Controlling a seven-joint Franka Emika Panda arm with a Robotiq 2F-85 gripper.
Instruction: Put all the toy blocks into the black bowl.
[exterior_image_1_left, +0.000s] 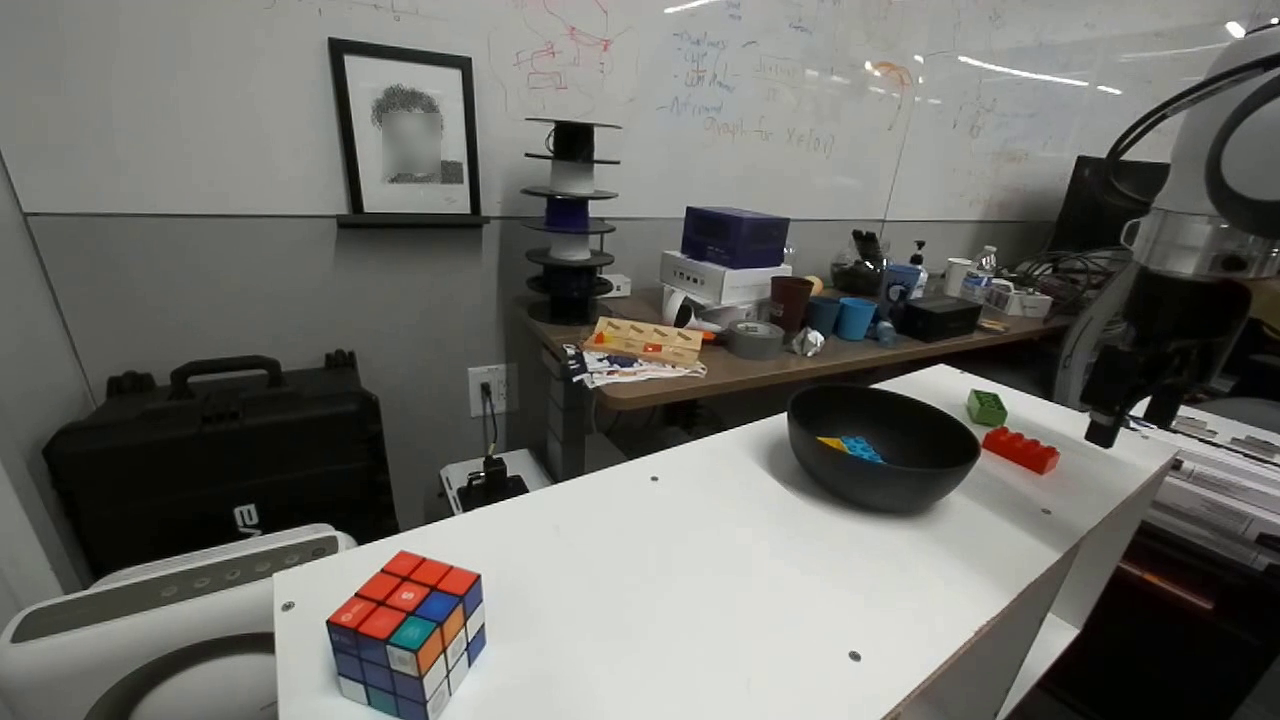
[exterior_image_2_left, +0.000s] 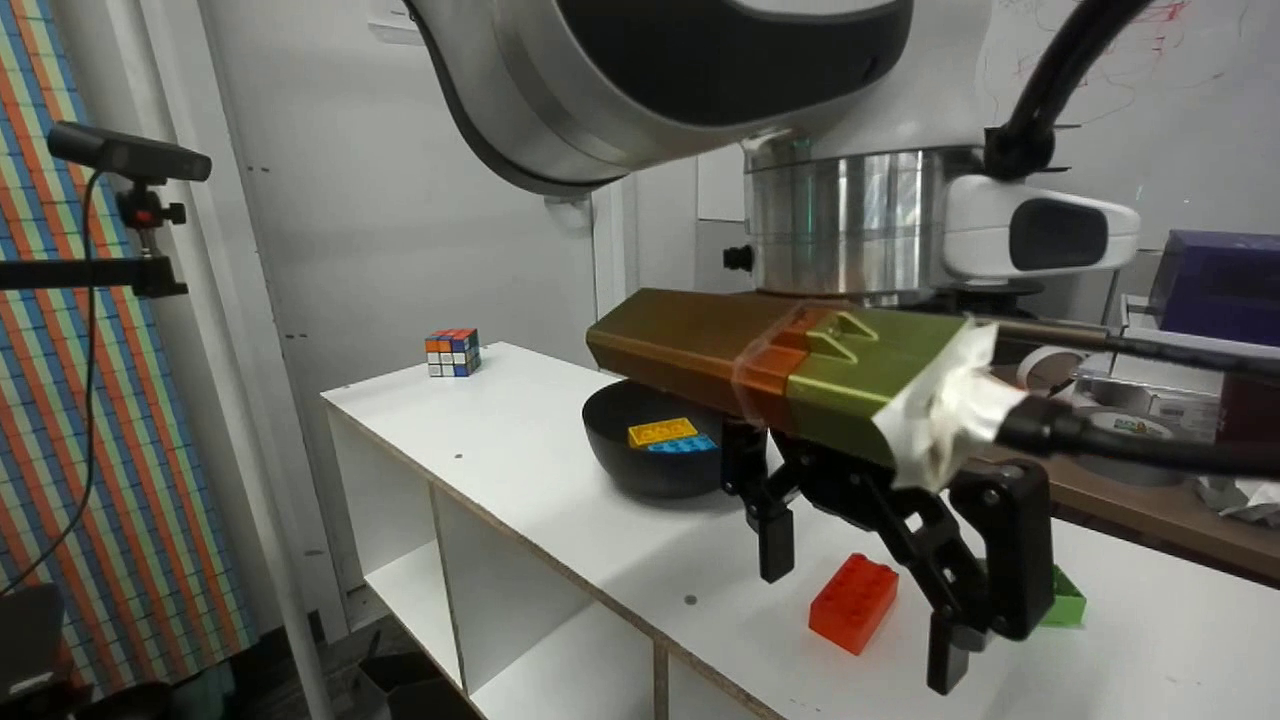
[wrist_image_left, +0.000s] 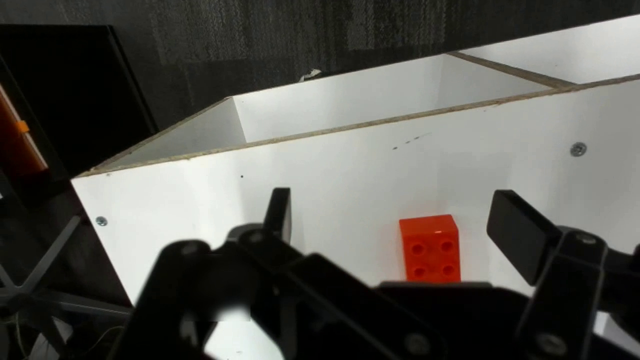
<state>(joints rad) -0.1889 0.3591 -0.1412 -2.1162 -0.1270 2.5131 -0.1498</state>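
I hold my claw (wrist_image_left: 401, 226) spread wide and empty near the red block (wrist_image_left: 431, 248), below right of centre in the wrist view — to straddle it, I judge, as it and the green block (exterior_image_1_left: 987, 408) lie outside the black bowl (exterior_image_1_left: 850, 482) holding the yellow block (exterior_image_2_left: 661, 432) and blue block (exterior_image_2_left: 684, 444).

White arm (exterior_image_2_left: 590, 135), silver collar (exterior_image_2_left: 850, 220), black claw (exterior_image_2_left: 861, 602) — bronze-green housing (exterior_image_2_left: 775, 365) (taped white).

Red block (wrist_image_left: 430, 246) has room toward the shelf edge (wrist_image_left: 345, 128), black bowl (exterior_image_1_left: 860, 480) near.
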